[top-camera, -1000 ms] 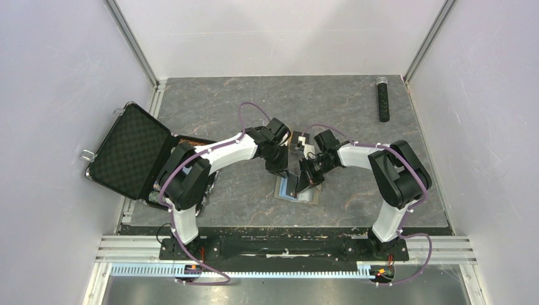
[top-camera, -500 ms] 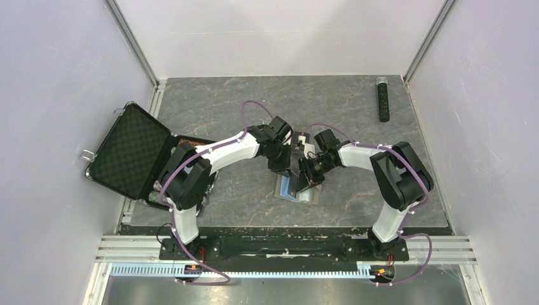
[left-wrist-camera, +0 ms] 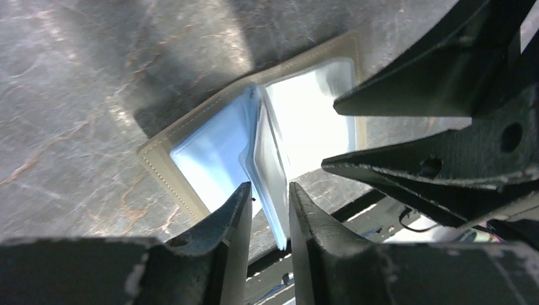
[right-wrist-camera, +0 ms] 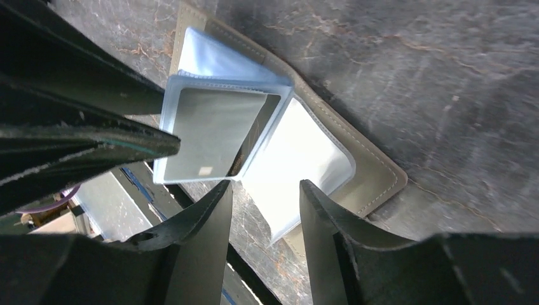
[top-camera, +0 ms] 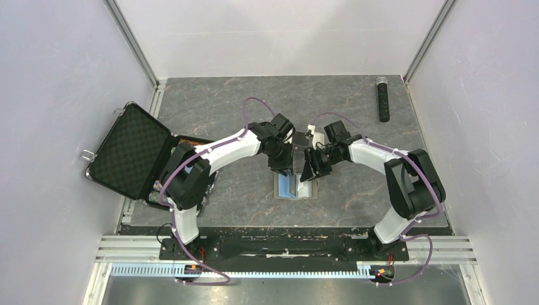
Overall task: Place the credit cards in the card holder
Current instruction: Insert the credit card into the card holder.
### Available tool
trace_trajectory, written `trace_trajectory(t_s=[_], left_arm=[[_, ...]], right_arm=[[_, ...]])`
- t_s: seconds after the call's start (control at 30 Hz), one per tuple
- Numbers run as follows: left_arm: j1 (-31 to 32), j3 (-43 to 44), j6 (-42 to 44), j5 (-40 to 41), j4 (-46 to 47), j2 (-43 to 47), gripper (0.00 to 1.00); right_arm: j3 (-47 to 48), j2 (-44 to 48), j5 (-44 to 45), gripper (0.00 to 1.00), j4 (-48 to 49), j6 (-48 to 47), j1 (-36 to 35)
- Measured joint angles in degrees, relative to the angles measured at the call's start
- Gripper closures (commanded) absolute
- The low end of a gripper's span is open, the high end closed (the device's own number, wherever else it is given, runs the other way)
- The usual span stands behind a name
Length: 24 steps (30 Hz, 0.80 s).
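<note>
Seen from above, both arms hide the far edge of the card holder, which lies open on the dark table near its front edge. It has a taupe stitched cover and pale blue clear sleeves; one sleeve stands up, and a credit card shows dimly inside it. That sleeve's edge reaches between the narrowly parted left gripper. The right gripper, released, hovers just above

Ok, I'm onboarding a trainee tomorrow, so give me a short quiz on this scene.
1. True or false: the card holder lies open on the table.
2. The black case at the left is: A open, B shut, C upside down.
3. Fill in: the right claw has its jaws ___.
Key: 1 true; 2 A; 3 open.
</note>
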<state>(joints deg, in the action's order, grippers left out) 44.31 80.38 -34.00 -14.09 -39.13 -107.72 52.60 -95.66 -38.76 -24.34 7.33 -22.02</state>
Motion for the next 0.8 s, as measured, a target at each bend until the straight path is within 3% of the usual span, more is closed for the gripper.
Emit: trace_trajectory(t_s=[0.27,0.8], left_arm=[[2.14,3.98,-0.02,-5.9,1.25,-4.37,0.64],[4.07,12.41,-0.13,-15.08,5.97,-12.5,0.48]], right_arm=[[0.0,2.62,1.92,0.52,-0.94,-0.26,4.02],[0.09,9.38,10.97,0.31,-1.03,2.82,10.05]])
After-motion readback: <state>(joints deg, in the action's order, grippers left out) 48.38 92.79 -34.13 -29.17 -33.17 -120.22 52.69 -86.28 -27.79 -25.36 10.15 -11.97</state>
